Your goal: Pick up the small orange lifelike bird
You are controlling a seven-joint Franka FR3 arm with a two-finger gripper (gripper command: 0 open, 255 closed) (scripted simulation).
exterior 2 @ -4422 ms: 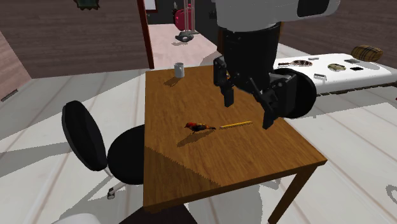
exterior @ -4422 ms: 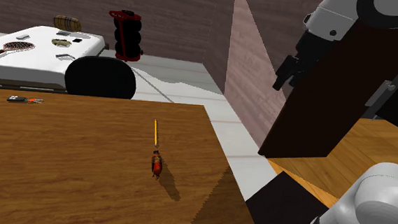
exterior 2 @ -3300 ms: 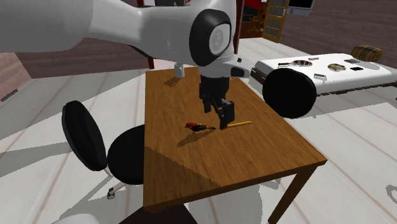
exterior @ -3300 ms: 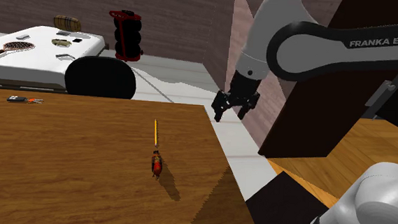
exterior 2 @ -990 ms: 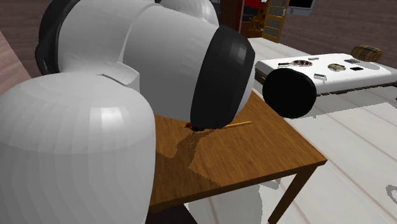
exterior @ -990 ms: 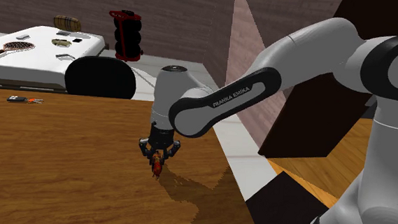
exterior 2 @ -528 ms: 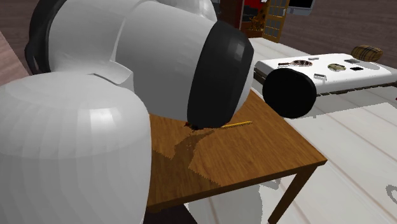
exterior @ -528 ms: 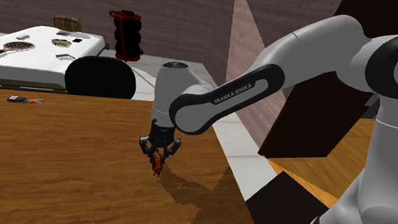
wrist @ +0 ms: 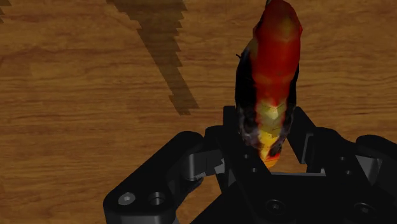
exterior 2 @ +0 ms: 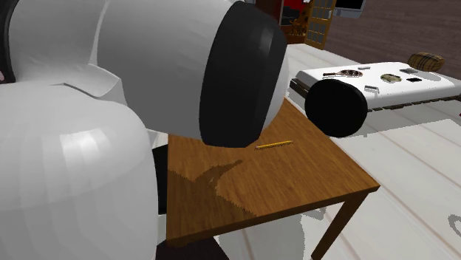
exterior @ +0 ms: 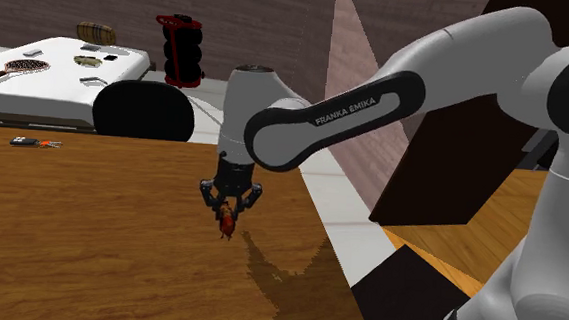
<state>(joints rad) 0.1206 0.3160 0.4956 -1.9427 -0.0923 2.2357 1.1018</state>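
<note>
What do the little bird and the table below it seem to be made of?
The bird looks smooth and painted, red-orange shading to yellow over black, with soft highlights. It could be plastic or glazed ceramic; I cannot tell which. The table looks like varnished brown wood, with grain streaks running across its top.

Wooden table (exterior: 88, 244), visible grain, one corner in shade; in the second exterior view its leg (exterior 2: 338, 225) stands on a pale planked floor (exterior 2: 414, 170). Round black chair back (exterior: 143, 112) just past the table's far edge. Behind it a low white bed-like platform (exterior: 46, 93) on a dark base. Dark brown planked wall (exterior: 240, 21) at the back, meeting a pinkish wall panel (exterior: 359, 33). Large dark brown board (exterior: 453, 153) at the shoulder view's right. Light is directional and indoor.
</note>
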